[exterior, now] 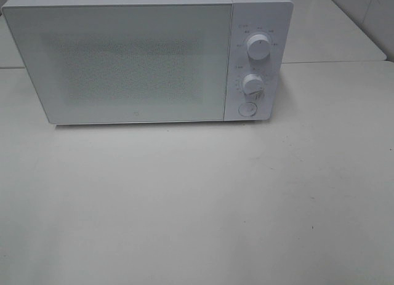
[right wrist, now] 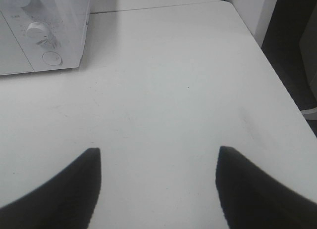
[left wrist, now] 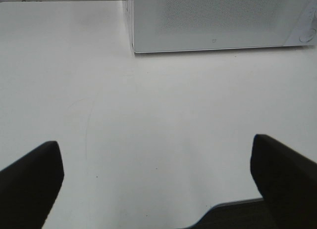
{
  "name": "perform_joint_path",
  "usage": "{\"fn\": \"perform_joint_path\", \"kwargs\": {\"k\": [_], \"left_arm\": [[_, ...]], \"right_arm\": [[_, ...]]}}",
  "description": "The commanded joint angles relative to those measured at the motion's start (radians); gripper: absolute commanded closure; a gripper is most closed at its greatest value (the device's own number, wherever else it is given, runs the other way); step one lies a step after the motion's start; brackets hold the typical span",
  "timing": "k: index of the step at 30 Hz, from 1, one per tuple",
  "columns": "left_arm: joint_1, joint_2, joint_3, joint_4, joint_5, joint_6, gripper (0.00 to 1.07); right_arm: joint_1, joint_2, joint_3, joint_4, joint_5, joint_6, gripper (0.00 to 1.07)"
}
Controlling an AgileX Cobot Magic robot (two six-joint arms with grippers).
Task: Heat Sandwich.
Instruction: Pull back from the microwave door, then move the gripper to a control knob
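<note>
The sandwich is out of view in every frame. A white microwave (exterior: 148, 57) stands at the back of the white table (exterior: 197, 205) with its door shut, two round knobs (exterior: 258, 47) and a round button (exterior: 247, 109) on its right panel. Neither arm shows in the exterior high view. My left gripper (left wrist: 156, 164) hangs open over bare tabletop, its dark fingers (left wrist: 29, 179) wide apart, with the microwave's front (left wrist: 218, 21) ahead of it. My right gripper (right wrist: 158, 174) is open too, nothing between its fingers (right wrist: 247, 189), and the microwave's knob panel (right wrist: 39, 36) lies off to one side.
The table's right edge (right wrist: 282, 85) drops to a dark floor in the right wrist view. A second white table surface (exterior: 332, 32) sits behind the microwave at the right.
</note>
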Motion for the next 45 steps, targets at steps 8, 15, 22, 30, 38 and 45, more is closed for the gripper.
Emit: {"fn": "perform_joint_path", "kwargs": {"k": [8,15,22,30,38,45], "left_arm": [[0.002,-0.026,0.002,-0.003,-0.012,-0.008,0.10],[0.002,-0.025,0.002,-0.003,-0.012,-0.007,0.10],[0.002,-0.025,0.002,-0.003,-0.012,-0.007,0.10],[0.002,-0.025,0.002,-0.003,-0.012,-0.007,0.10],[0.002,-0.025,0.002,-0.003,-0.012,-0.006,0.10],[0.002,-0.025,0.002,-0.003,-0.012,-0.004,0.10]], "right_arm": [[-0.007,-0.029,0.000,-0.002,-0.013,-0.002,0.42],[-0.007,-0.029,0.000,-0.002,-0.013,-0.002,0.42],[-0.007,-0.029,0.000,-0.002,-0.013,-0.002,0.42],[-0.007,-0.029,0.000,-0.002,-0.013,-0.002,0.42],[-0.007,-0.029,0.000,-0.002,-0.013,-0.002,0.42],[-0.007,-0.029,0.000,-0.002,-0.013,-0.002,0.42]]}}
